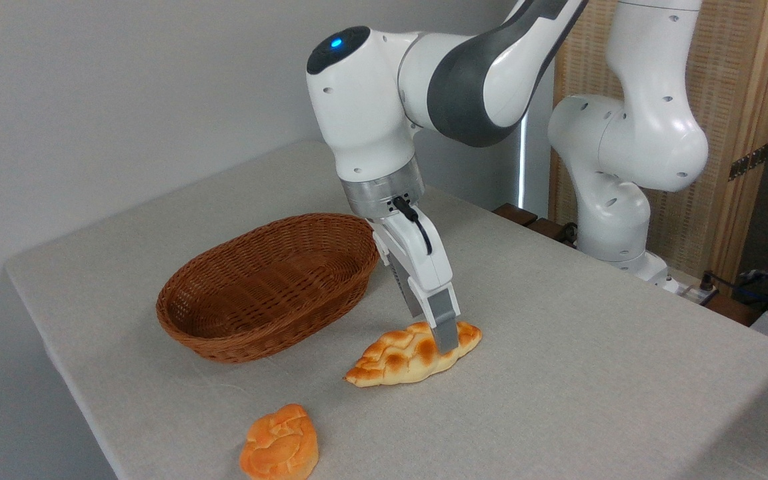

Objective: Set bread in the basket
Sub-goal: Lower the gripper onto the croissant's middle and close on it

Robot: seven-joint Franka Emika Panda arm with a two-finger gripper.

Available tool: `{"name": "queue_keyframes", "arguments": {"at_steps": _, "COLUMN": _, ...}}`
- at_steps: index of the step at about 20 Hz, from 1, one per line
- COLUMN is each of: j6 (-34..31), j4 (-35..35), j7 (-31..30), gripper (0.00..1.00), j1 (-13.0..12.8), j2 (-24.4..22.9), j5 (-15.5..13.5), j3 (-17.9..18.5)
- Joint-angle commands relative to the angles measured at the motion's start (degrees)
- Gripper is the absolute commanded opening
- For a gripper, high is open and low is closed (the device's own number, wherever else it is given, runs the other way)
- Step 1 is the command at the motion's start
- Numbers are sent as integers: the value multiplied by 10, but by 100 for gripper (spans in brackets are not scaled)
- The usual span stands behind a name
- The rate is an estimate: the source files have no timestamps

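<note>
The table (591,373) carried everything, and the arm (384,120) reached down over its middle from the right rear. The basket (267,283) sat empty on the left, its long axis running from near left to far right, its far-right rim close beside the gripper's body. The bread (401,357) lay flat on the cloth just right of and nearer than the basket, apart from it, its long axis going from the near-left tip up to the far-right tip, roughly in line with the basket's own length. The gripper (444,340) stood over the loaf's far-right third, tilted, with the nearer grey finger (443,328) down against the near side of the crust. The other finger showed partly behind it and the jaws stood wide open, but I could not tell whether they had pinched the loaf. The grip point lay off-centre, so the longer left end would likely sag on a lift. A small orange bun (281,443) lay at the near edge, well clear.
</note>
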Motion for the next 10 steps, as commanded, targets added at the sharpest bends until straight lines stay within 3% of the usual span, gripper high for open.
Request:
{"name": "queue_keyframes", "arguments": {"at_steps": 1, "j6": 14, "j4": -11, "j7": 12, "gripper": 100, "j1": -4, "j2": -2, "j5": 21, "j3": 5}}
{"name": "queue_keyframes", "arguments": {"at_steps": 10, "j6": 63, "j4": -19, "j7": 10, "gripper": 100, "j1": -3, "j2": 12, "j5": 21, "j3": 5}}
